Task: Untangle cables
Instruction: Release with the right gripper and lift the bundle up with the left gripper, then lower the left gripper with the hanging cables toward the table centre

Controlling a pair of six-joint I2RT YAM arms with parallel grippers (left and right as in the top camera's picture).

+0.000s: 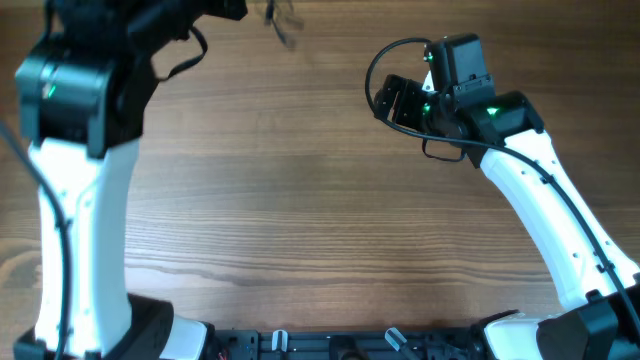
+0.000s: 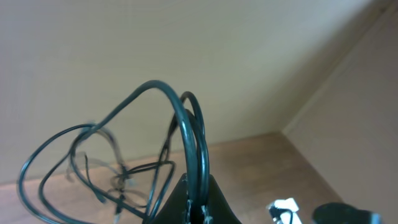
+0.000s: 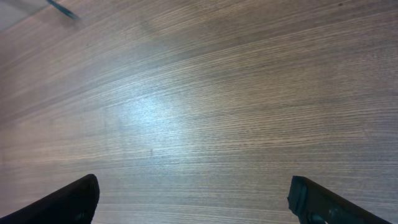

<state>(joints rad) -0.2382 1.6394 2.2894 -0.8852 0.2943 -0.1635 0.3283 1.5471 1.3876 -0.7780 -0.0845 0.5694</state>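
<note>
Pinched shut nearest the lens, your left gripper [image 2: 198,210] holds the looped cables [image 2: 203,158] above the table's [image 1: 320,200] far edge. Your right gripper [image 3: 193,199] gapes wide, empty. Separation looks under way; next, reach across and draw out one strand.

Robot lab bench: wood-grain table [image 1: 300,200], plain beige wall [image 2: 217,50], left arm [image 1: 85,250], right arm [image 1: 555,215]

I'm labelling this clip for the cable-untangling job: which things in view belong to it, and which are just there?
Belong to the job:
- cables
- left gripper, jaws shut on the cables
- right gripper, jaws open, holding nothing

Just there:
- wooden table
- thick black wire looped on the right arm
- beige wall
</note>
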